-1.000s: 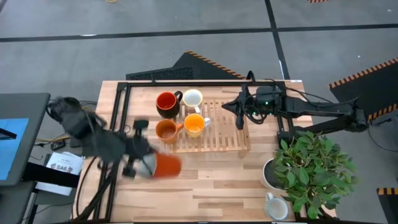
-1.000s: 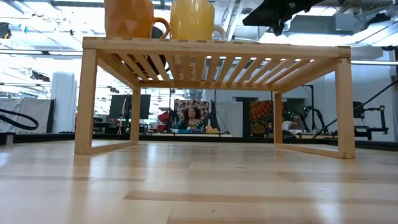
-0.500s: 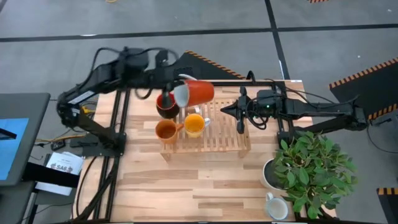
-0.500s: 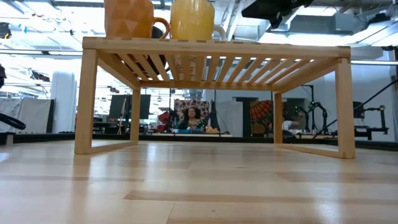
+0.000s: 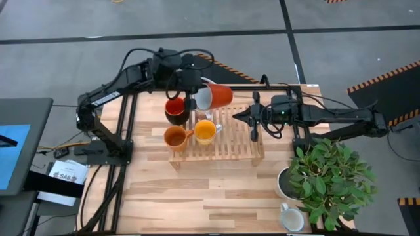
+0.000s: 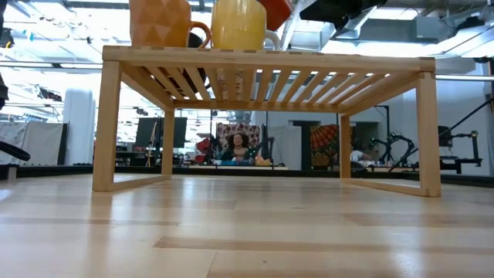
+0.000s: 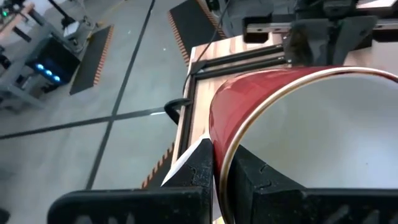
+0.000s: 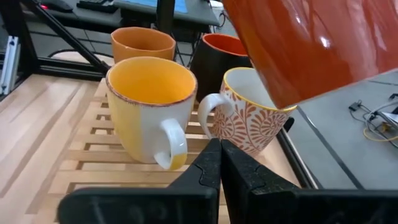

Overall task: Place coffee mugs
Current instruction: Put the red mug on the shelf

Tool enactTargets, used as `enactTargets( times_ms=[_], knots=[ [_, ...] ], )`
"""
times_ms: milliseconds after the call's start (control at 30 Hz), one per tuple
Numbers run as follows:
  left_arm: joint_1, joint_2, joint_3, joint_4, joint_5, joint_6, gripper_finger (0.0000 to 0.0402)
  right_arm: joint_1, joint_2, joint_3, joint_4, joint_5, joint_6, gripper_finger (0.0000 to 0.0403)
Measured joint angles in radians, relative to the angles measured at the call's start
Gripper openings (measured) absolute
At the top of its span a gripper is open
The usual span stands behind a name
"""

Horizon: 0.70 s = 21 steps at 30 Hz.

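While tilted above rack (image 5: 223, 141) | red-orange mug (image 5: 213, 97), pale inside | left gripper (image 5: 191, 98) grasping it

Right wrist view: right gripper (image 8: 220, 163) fingers pressed together, nothing between them, low over the slatted wooden rack (image 8: 93, 162). On the rack: yellow-inside white mug (image 8: 150, 107) nearest, handle facing the camera; white mug with orange leaf pattern (image 8: 247, 112) just beside it; plain orange mug (image 8: 142, 45) and dark mug with red inside (image 8: 219, 53) behind them. Large glossy red-orange mug (image 8: 311, 40) hangs tilted in the air above the patterned mug, not touching it.
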Motion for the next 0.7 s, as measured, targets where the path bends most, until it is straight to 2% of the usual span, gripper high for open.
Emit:
enactTargets(
  times_ms=[200, 367, 567, 700],
  knots=[
    [-0.001, 0.006, 0.0, 0.001, 0.044, -0.037, 0.0004, 0.0, 0.0, 0.0, 0.007, 0.0, 0.0, 0.0037],
    [-0.004, 0.008, 0.0, -0.002, 0.068, -0.053, 0.0004, 0.028, 0.0, 0.0, 0.079, 0.002, -0.004, 0.0049],
    [-0.003, 0.008, 0.0, -0.004, 0.061, -0.06, 0.0004, 0.085, -0.016, 0.0, 0.097, 0.008, -0.024, 0.0099],
    [-0.005, 0.029, -0.008, -0.011, 0.065, -0.07, 0.0004, 0.13, -0.042, 0.0, 0.1, 0.084, -0.058, 0.0148]
  ],
)
